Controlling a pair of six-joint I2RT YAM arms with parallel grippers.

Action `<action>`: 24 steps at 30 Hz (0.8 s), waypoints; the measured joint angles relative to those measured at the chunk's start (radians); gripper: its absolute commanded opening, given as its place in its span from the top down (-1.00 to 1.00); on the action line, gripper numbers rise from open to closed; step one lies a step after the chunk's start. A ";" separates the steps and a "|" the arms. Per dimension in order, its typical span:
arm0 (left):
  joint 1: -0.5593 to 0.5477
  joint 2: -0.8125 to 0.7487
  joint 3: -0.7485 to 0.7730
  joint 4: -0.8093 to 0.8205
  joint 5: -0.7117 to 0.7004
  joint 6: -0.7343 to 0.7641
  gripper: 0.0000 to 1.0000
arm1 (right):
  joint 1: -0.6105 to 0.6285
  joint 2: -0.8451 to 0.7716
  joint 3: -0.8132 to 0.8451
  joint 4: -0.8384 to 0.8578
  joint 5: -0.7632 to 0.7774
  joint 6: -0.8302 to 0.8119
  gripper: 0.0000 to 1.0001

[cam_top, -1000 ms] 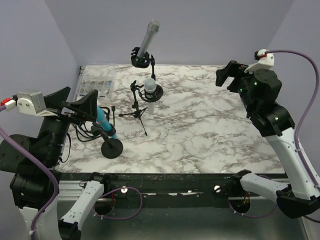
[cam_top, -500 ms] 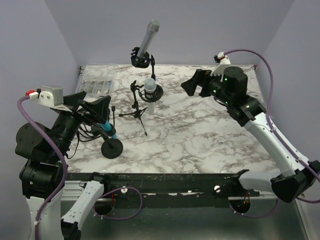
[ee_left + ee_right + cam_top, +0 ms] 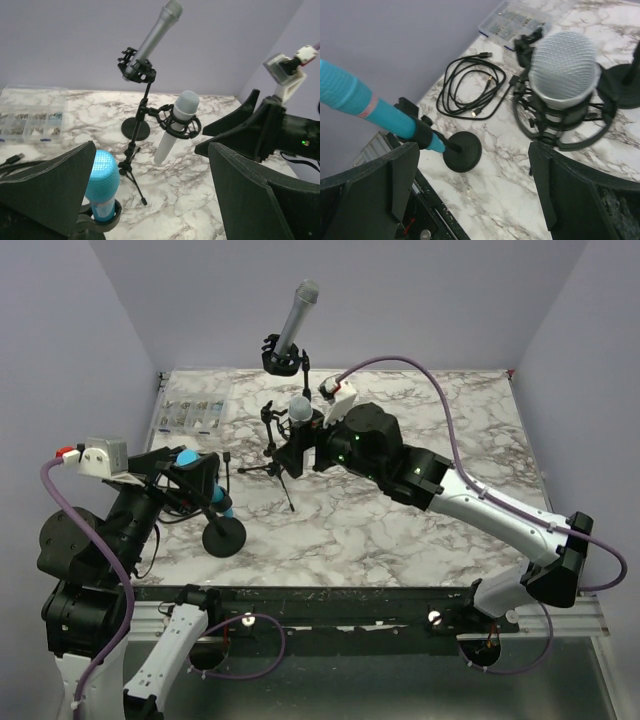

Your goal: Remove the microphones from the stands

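Left gripper (image 3: pixel 152 150): lower left of the overhead view. Its fingers are spread wide with nothing between them.
Blue microphone (image 3: pixel 207 486): just ahead of the left gripper, tilted in a clip on a stand with a round base (image 3: pixel 223 536).
Cable (image 3: pixel 470 92): coiled loosely on the marble table (image 3: pixel 420 530), left of the round base in the overhead view.
Right gripper (image 3: pixel 472 155): centre of the overhead view. Its fingers are parted as wide as they go and grip nothing.
White microphone (image 3: pixel 563 70): upper right of the right wrist view, close in front of that gripper. It sits head up in a black shock mount (image 3: pixel 560 125) on the tripod stand (image 3: pixel 132 160).
Contact with the white microphone: cannot be told.
Grey microphone (image 3: pixel 297 315): top centre, angled upward on its own stand.
Parts box (image 3: pixel 195 405): far left corner of the table.
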State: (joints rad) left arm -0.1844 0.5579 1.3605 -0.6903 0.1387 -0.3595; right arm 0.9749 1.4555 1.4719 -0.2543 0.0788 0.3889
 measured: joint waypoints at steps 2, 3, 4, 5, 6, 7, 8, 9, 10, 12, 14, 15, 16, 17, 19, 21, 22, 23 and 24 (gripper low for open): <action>0.000 -0.013 -0.018 -0.017 -0.038 -0.003 -0.97 | 0.055 0.023 0.027 0.006 0.067 -0.005 -1.00; 0.000 -0.016 -0.026 -0.024 -0.055 -0.005 -0.97 | 0.087 0.037 0.040 0.011 0.099 -0.008 -1.00; 0.000 -0.020 -0.039 -0.037 -0.080 -0.011 -0.97 | 0.114 0.051 0.051 0.018 0.137 -0.010 -1.00; 0.000 -0.023 -0.053 -0.048 -0.108 -0.021 -0.97 | 0.142 0.069 0.065 0.021 0.181 -0.013 -1.00; 0.000 -0.025 -0.069 -0.058 -0.127 -0.030 -0.97 | 0.163 0.085 0.076 0.024 0.219 -0.016 -1.00; 0.000 -0.026 -0.088 -0.066 -0.151 -0.042 -0.97 | 0.179 0.099 0.084 0.024 0.246 -0.018 -1.00; 0.000 -0.026 -0.103 -0.075 -0.171 -0.052 -0.97 | 0.193 0.116 0.094 0.021 0.281 -0.021 -1.00; 0.000 -0.023 -0.120 -0.086 -0.191 -0.064 -0.97 | 0.204 0.133 0.104 0.015 0.320 -0.024 -1.00; 0.000 -0.019 -0.133 -0.094 -0.204 -0.076 -0.96 | 0.206 0.145 0.112 0.003 0.354 -0.025 -1.00; 0.000 -0.012 -0.160 -0.098 -0.222 -0.092 -0.93 | 0.206 0.157 0.123 -0.033 0.415 -0.031 -1.00; 0.000 -0.008 -0.191 -0.098 -0.225 -0.103 -0.89 | 0.204 0.158 0.124 -0.084 0.480 -0.039 -1.00; 0.000 -0.005 -0.204 -0.098 -0.225 -0.107 -0.86 | 0.202 0.156 0.125 -0.104 0.506 -0.040 -1.00; 0.000 -0.004 -0.216 -0.097 -0.225 -0.110 -0.84 | 0.201 0.153 0.125 -0.119 0.524 -0.040 -1.00; 0.000 -0.003 -0.230 -0.096 -0.225 -0.113 -0.82 | 0.201 0.148 0.124 -0.138 0.543 -0.039 -1.00; 0.000 0.002 -0.249 -0.095 -0.223 -0.117 -0.77 | 0.201 0.120 0.099 -0.155 0.566 -0.037 -1.00; 0.000 0.008 -0.257 -0.089 -0.217 -0.117 -0.67 | 0.201 0.064 0.043 -0.157 0.583 -0.034 -1.00; 0.000 0.010 -0.258 -0.087 -0.215 -0.117 -0.56 | 0.201 0.030 0.008 -0.152 0.591 -0.031 -1.00; 0.000 0.012 -0.259 -0.082 -0.213 -0.117 -0.47 | 0.201 -0.005 -0.030 -0.143 0.599 -0.031 -1.00; 0.000 0.014 -0.261 -0.076 -0.212 -0.116 -0.40 | 0.201 -0.043 -0.072 -0.124 0.609 -0.031 -1.00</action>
State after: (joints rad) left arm -0.1844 0.5716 1.0996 -0.7666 -0.0738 -0.4755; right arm 1.1763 1.4124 1.3994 -0.3786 0.6876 0.3580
